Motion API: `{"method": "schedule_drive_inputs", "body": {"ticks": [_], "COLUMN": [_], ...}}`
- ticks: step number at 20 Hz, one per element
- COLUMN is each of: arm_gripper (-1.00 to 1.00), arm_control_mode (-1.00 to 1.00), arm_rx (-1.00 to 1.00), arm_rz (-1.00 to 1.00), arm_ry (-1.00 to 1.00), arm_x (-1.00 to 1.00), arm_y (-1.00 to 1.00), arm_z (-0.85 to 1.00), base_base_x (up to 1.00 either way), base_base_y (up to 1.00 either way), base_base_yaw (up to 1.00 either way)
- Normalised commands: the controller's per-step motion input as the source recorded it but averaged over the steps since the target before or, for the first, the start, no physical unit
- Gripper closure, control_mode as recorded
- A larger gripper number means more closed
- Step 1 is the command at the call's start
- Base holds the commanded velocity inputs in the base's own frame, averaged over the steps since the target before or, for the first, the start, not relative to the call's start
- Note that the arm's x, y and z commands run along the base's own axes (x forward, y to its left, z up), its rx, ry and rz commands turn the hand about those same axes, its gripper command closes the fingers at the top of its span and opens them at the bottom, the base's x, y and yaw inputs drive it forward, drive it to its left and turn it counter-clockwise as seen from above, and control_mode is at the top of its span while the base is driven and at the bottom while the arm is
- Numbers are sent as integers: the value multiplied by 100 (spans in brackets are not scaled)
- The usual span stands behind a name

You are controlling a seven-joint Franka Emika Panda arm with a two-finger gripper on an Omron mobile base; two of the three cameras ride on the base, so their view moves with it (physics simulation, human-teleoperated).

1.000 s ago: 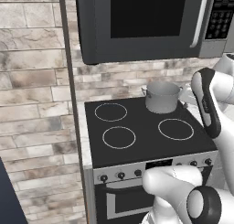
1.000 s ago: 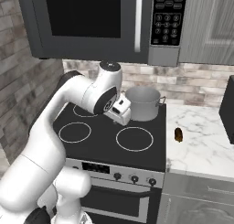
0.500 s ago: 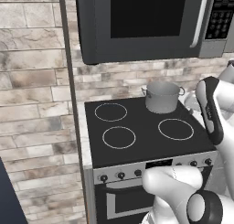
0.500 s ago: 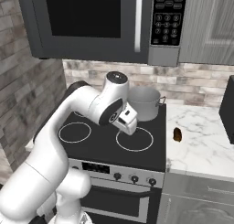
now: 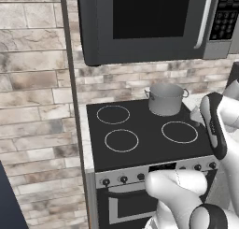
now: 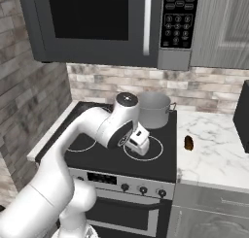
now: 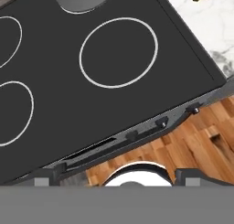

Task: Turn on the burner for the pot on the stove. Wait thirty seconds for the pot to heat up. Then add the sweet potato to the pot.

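Several knobs [image 6: 143,189] lined the stove [image 6: 102,157] front; the pincer [image 6: 140,145], jaws apart above it, risked turning the wrong one. The pot [image 6: 153,110] sat back right, sweet potato [image 6: 189,143] on the tabletop [image 6: 219,159].

I see the gripper [image 6: 141,145] has swung down and toward the near right, from up beside the pot [image 6: 153,109] to well above the stove's [image 6: 97,157] near-right ring.
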Motion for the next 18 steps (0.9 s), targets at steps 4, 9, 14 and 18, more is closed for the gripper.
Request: {"method": "schedule_drive_inputs", "body": {"ticks": [4,9,14,18], "arm_gripper": [-100,-100,-100,-100], "arm_control_mode": [-100,-100,-100,-100], "arm_rx": [0,-4,-7,-9], "arm_rz": [0,0,1,1], "arm_ry": [-12,-18,-18,-15], "arm_x": [-28,-37,-36,-42], "arm_y": [-26,-25,-18,-18], "arm_z": [-49,-69,-64,-74], "base_base_x": [0,0,0,0], "base_base_y": [0,0,0,0], "base_base_yaw": [0,0,0,0]}}
